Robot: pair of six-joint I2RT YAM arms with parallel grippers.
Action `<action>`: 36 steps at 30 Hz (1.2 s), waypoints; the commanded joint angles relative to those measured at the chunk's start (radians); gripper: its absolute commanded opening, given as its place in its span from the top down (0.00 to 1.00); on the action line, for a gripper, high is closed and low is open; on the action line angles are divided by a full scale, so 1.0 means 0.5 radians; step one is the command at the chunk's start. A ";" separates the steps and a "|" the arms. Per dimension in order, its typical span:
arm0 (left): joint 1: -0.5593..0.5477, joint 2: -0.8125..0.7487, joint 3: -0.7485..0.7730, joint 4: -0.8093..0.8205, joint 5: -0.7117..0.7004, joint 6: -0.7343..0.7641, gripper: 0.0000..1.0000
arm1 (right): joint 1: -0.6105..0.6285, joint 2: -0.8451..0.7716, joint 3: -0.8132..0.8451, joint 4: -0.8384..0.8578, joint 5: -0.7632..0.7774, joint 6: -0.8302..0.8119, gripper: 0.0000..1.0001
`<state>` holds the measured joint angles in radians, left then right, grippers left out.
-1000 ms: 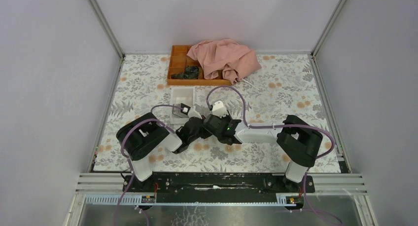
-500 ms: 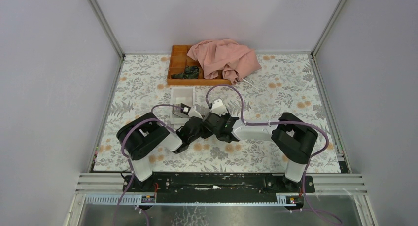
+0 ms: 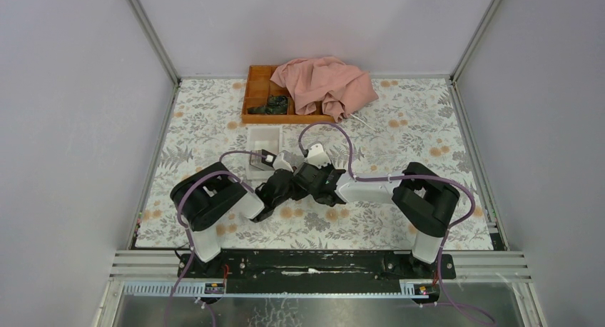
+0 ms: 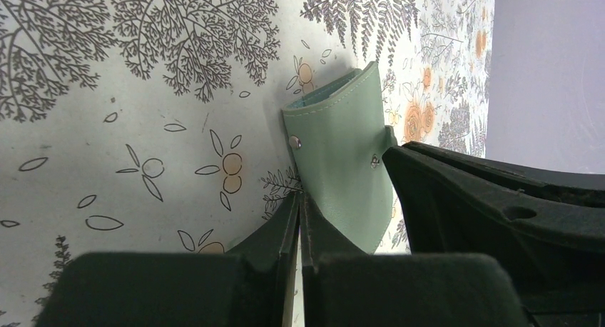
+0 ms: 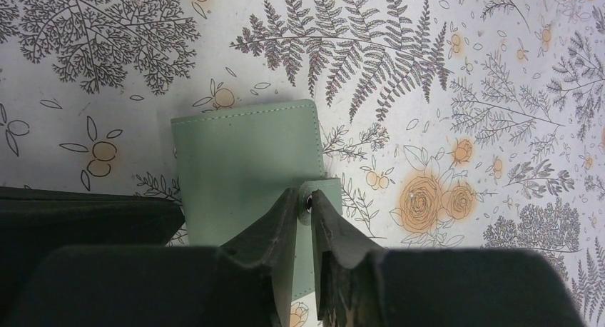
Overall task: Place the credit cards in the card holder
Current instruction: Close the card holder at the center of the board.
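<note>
Fingers of the left gripper [image 4: 300, 198] are pressed together with only a hairline between them, their tips on the near edge of the card holder [image 5: 242, 156]. Those of the right gripper [image 5: 308, 198] stand a narrow gap apart with the holder's snap tab [image 5: 329, 189] between the tips; whether they pinch it cannot be told. Both arms reach inward and meet over the middle of a floral table cover [image 3: 428, 141]. At the far edge a crumpled pink cloth [image 3: 324, 84] spills over an orange wooden tray [image 3: 255, 91]. A white open box [image 3: 264, 138] sits between the tray and the grippers. The grey-green holder stands on its edge on the cover, hidden beneath the grippers in the top view.
</note>
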<state>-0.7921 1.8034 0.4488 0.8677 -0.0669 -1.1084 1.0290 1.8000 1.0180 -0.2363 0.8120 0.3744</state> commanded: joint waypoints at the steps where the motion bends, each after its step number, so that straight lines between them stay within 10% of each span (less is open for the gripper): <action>1: -0.011 0.124 -0.060 -0.340 0.005 0.094 0.93 | -0.011 -0.100 0.032 -0.025 0.065 0.038 0.81; 36: -0.014 0.143 -0.091 -0.263 0.034 0.054 0.93 | 0.004 -0.042 -0.012 -0.044 -0.037 0.110 0.89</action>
<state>-0.7921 1.8214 0.4450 0.9077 -0.0597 -1.1133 1.0294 1.7802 1.0157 -0.2546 0.7914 0.4091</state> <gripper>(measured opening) 0.070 0.116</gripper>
